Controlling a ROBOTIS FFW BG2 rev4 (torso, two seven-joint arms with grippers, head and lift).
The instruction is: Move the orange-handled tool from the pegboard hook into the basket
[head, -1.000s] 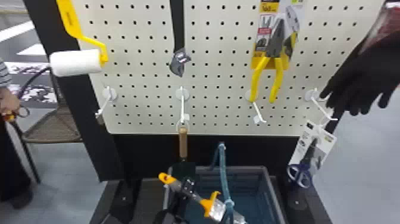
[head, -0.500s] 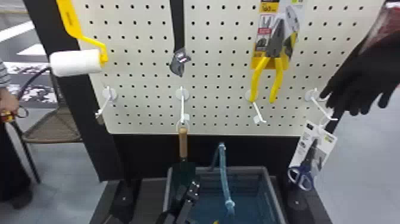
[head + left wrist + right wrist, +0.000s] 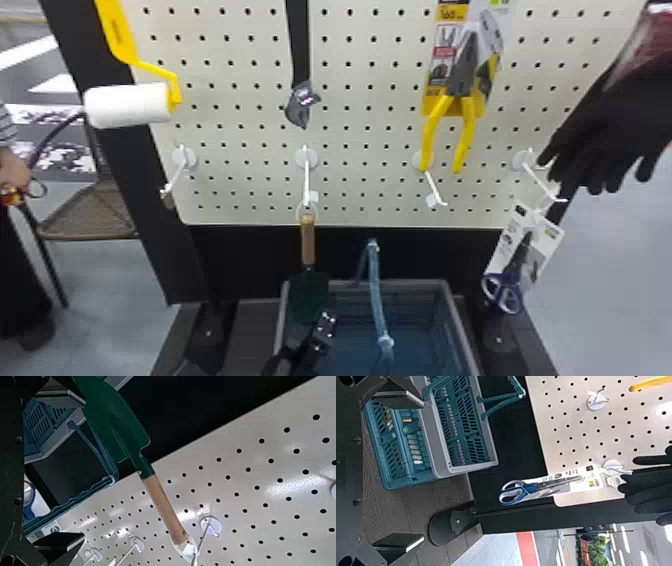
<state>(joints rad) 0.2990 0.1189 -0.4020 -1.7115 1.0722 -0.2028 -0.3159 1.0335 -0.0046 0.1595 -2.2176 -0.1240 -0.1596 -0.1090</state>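
Orange-handled tool (image 3: 407,420) looks to be in the basket (image 3: 415,283); backing away comes next

I judge the putting-in done, or as good as done. Through the slats of the basket's wall my right wrist view shows orange patches, low down, and I take them for the tool; how it lies in there I can't make out. The basket stands between the left and right edges of the dark base (image 3: 411,502), with its far rim towards the base's back edge.

My left claw (image 3: 84,470) has its fingers well apart and nothing in them. My right claw (image 3: 423,471) is spread wide too, with no hold on anything.

What's called for now is drawing the left claw clear without brushing the trowel (image 3: 308,240), which hangs from its hook close by and would likely swing if I caught it. I'd also mind the basket's raised handle (image 3: 376,290).

From my head I get the whole pegboard (image 3: 240,115), with the roller (image 3: 127,105) towards its left edge and the pliers (image 3: 462,75) towards its right, but no sure sight of the tool. The left wrist gives me the trowel up close, blade and all. The right wrist looks at the basket from the side, with the packaged scissors (image 3: 516,492) hanging near, and gives me those orange patches
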